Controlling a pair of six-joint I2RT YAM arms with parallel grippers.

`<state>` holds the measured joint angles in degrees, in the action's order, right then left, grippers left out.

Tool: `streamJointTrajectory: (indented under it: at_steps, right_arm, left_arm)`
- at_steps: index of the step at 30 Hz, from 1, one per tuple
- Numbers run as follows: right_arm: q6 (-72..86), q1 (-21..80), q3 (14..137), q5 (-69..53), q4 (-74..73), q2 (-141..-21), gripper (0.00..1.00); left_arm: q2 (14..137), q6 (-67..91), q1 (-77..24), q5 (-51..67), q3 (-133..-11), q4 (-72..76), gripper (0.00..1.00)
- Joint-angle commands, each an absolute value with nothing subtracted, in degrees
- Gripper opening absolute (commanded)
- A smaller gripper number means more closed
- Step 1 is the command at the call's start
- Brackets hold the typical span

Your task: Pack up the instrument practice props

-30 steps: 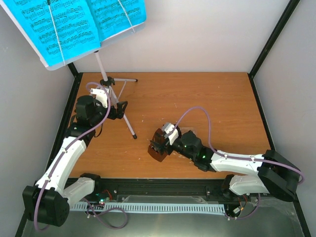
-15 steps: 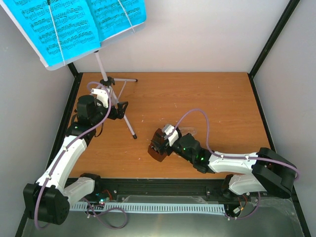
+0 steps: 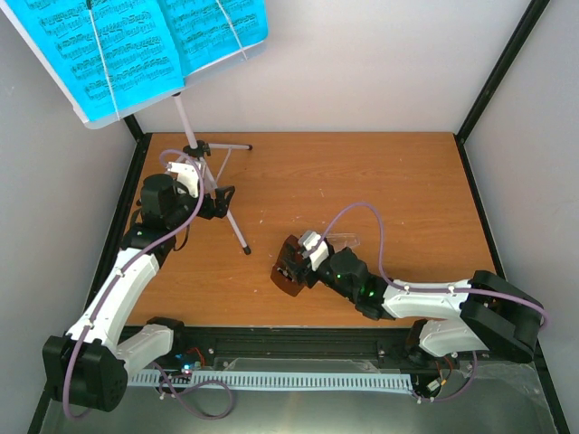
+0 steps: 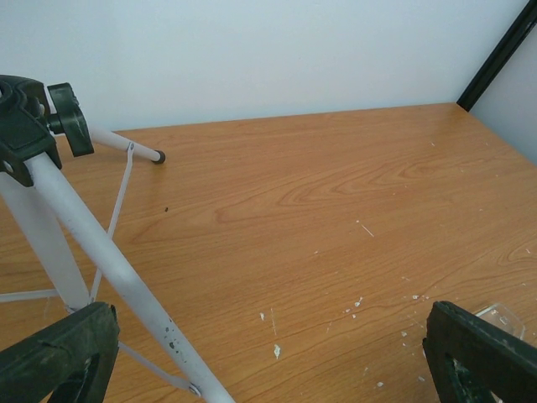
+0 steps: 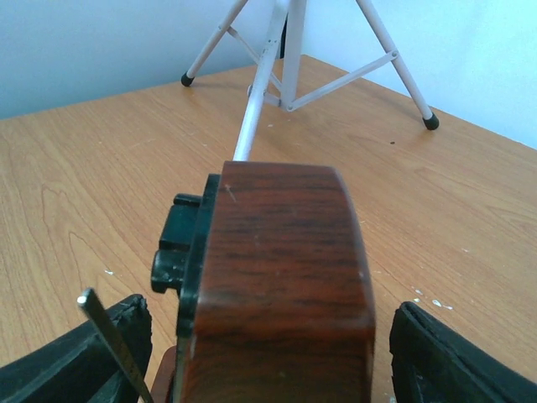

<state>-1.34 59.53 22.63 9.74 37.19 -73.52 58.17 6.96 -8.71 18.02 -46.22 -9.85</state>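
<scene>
The brown metronome (image 3: 288, 274) sits on the table at front centre; in the right wrist view its wood body (image 5: 281, 277) fills the middle, with its thin metal pendulum rod (image 5: 109, 344) on the left. My right gripper (image 3: 293, 262) (image 5: 268, 323) is closing, one finger on each side of the metronome with gaps. A clear plastic cover (image 3: 344, 240) lies on the table just behind it. The silvery stand (image 3: 194, 149) stands at back left and holds the cyan sheet music (image 3: 136, 45). My left gripper (image 3: 222, 201) (image 4: 268, 332) is open above a stand leg (image 4: 101, 252), not gripping it.
The stand's three legs (image 5: 285, 59) spread over the back left of the wooden table (image 3: 362, 181). Grey walls and black frame posts (image 3: 502, 68) close in the table. The clear cover's edge shows by my left gripper's right finger (image 4: 502, 314).
My right gripper has barely moved, but it has started to close on the metronome. The left arm and the stand have not moved.
</scene>
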Motion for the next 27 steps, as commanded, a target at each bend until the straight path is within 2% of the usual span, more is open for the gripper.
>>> streamJointTrajectory:
  at_steps: [1, 4, 10, 13, 19, 27]
  right_arm:
    - [-1.07, 60.12, 21.71, 10.90, 39.26, -72.60, 0.75]
    - [-0.92, 60.14, 21.69, 10.90, 39.37, -72.67, 0.72]
    - [-0.71, 60.11, 21.71, 10.75, 39.60, -72.86, 0.67]
    - [-0.47, 60.12, 21.66, 10.93, 39.77, -72.94, 0.65]
    - [0.00, 60.12, 21.45, 11.16, 39.93, -73.03, 0.60]
    - [0.43, 60.12, 20.99, 10.90, 40.75, -73.03, 0.57]
  left_arm:
    - [58.49, 6.33, -8.22, 19.36, -46.58, -8.14, 1.00]
    - [58.54, 5.30, -8.26, 24.41, -46.41, -7.26, 0.99]
    - [60.83, 5.12, -8.73, 45.66, -45.46, -3.87, 0.98]
    - [62.96, 5.36, -10.91, 52.49, -45.57, -3.04, 0.96]
    - [67.66, 5.01, -18.07, 58.09, -46.54, -4.42, 0.93]
    - [72.74, 7.83, -20.99, 62.93, -47.01, -2.81, 0.86]
